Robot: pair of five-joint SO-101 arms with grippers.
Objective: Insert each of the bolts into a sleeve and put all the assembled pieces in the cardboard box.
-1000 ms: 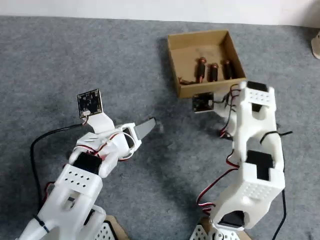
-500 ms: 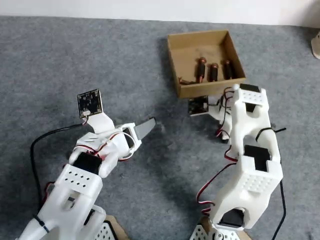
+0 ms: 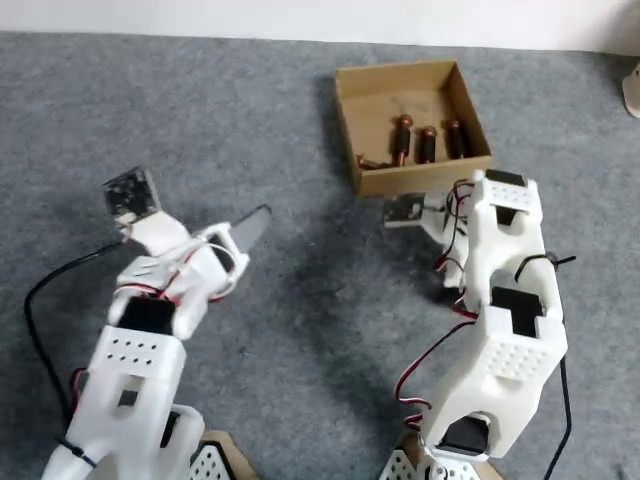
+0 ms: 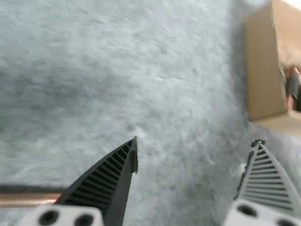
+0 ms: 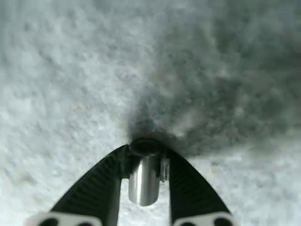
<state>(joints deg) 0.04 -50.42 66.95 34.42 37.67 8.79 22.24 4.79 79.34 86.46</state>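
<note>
The metal sleeve (image 5: 145,182) sat at the lower centre of my right wrist view, upright between the tips of my right gripper (image 5: 146,151), its dark far end at or just above the grey carpet (image 3: 330,330). I could not tell whether a bolt was inside it.

I judged slipping to be the main risk. The sleeve was smooth and round, and I held it only near the fingertips, so it could twist or slide out if its end dragged on the carpet pile. The cardboard box (image 3: 425,173) stood in the upper right of the high view, with my right arm just beside its near wall. A low carry could knock that wall, shove the box, or jar the sleeve loose. A drop could also land on the assembled pieces (image 3: 426,143) lying inside and bounce out.

My right jaws were closed to a narrow gap, pinching the sleeve on both sides. My left gripper (image 4: 195,141) was spread wide over bare carpet at the left of the high view, well apart from the box, holding and touching nothing.
</note>
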